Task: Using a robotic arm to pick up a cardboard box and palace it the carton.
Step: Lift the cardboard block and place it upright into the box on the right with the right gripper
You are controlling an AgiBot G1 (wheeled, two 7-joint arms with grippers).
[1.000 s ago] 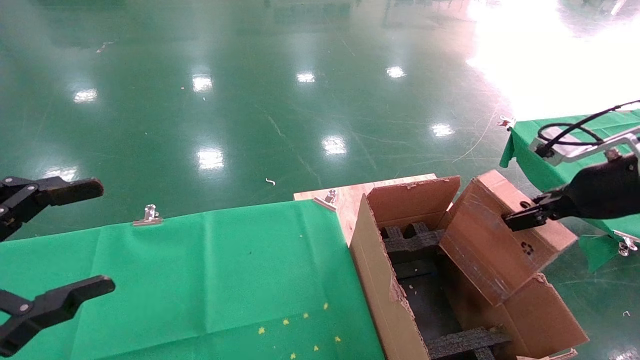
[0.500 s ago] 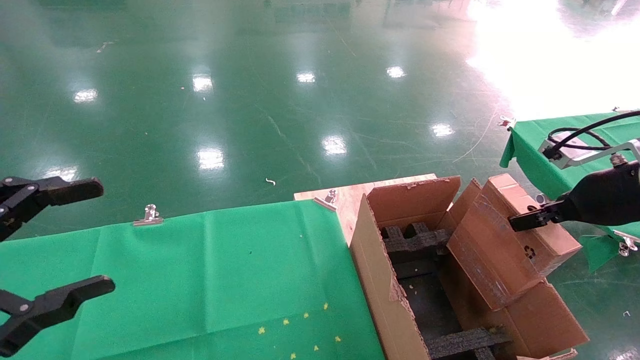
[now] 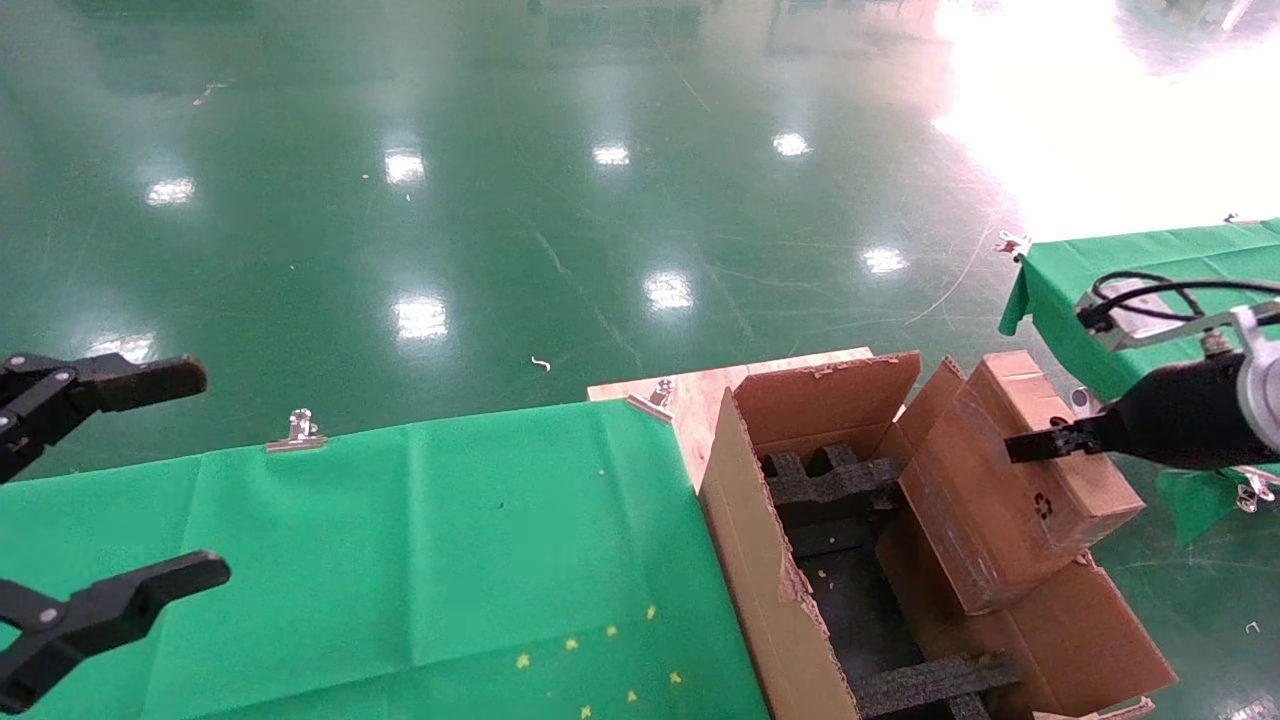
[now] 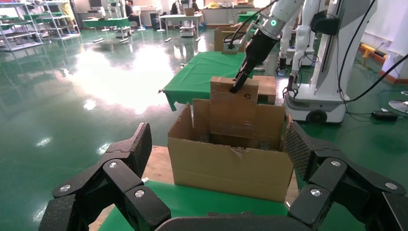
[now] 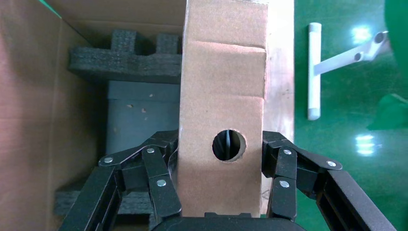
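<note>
Right gripper [image 5: 221, 192] was clamped on the cardboard box [image 3: 1010, 480], fingers [image 5: 159, 183] pressed against both sides (round hole facing the wrist). Box hung tilted over the carton's [image 3: 770, 560] right side. Left gripper [image 3: 100, 490], spread wide, was parked over the green cloth [image 3: 400, 560].

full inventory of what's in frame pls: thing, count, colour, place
cardboard box: 1, brown, held tilted over the carton's right side
carton: 1, brown, open, right of the green table
foam blocks: black, inside the carton
green table: 1, front left
second green table: 1, far right
metal clips: 2, silver, green table's far edge
left gripper: black, jaws open, parked at left
right gripper: black, jaws shut on the cardboard box
</note>
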